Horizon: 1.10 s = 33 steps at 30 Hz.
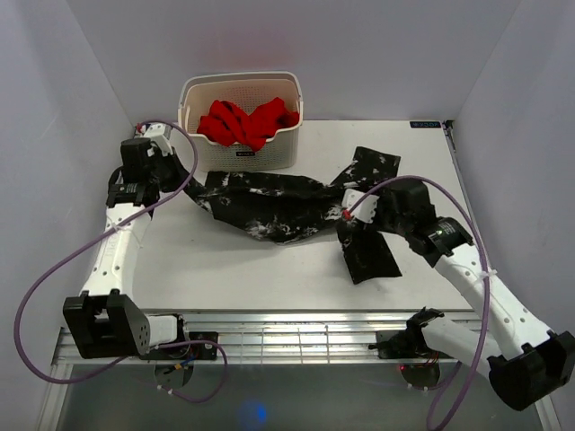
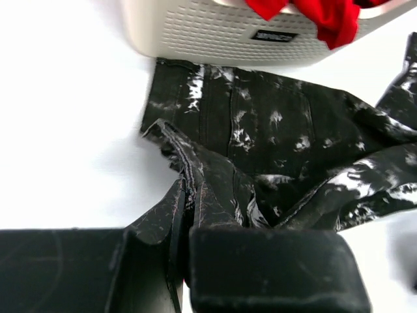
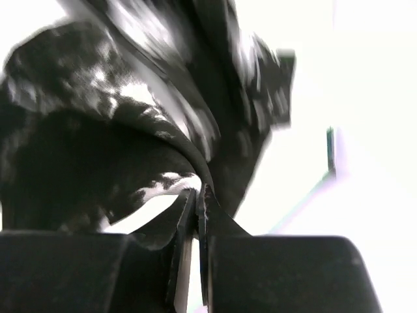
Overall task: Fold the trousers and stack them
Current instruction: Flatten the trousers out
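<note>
From above, the trousers (image 1: 269, 202) lie crumpled across the table (image 1: 225, 269), strung between the left claw (image 1: 190, 184) at the waist end and the right claw (image 1: 349, 215) at a leg. No fold is made and nothing is stacked (the red garment (image 1: 247, 121) sits in the basket (image 1: 193, 99) beyond the left claw).

In the left wrist view, the jaws are pinched on a waistband seam and the cloth spreads ahead of them.

In the right wrist view, the jaws are clamped tight on a thin fold of leg, with the rest bunched ahead of them.
</note>
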Each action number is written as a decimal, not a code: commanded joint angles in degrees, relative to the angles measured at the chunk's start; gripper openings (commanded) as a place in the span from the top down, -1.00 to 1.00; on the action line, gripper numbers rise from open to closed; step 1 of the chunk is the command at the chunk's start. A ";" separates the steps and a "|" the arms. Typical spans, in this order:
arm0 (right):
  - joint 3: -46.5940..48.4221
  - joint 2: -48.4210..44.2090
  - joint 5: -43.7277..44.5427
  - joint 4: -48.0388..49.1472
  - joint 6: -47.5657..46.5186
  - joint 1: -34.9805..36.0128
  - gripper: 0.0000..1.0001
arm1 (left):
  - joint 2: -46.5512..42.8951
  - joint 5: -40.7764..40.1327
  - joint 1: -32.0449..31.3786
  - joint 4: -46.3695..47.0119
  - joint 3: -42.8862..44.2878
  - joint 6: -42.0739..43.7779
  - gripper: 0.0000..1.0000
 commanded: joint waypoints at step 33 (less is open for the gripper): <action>31.99 39.27 -15.86 20.01 4.83 -34.68 0.84 | -3.74 -22.11 2.07 1.75 1.75 -2.28 1.00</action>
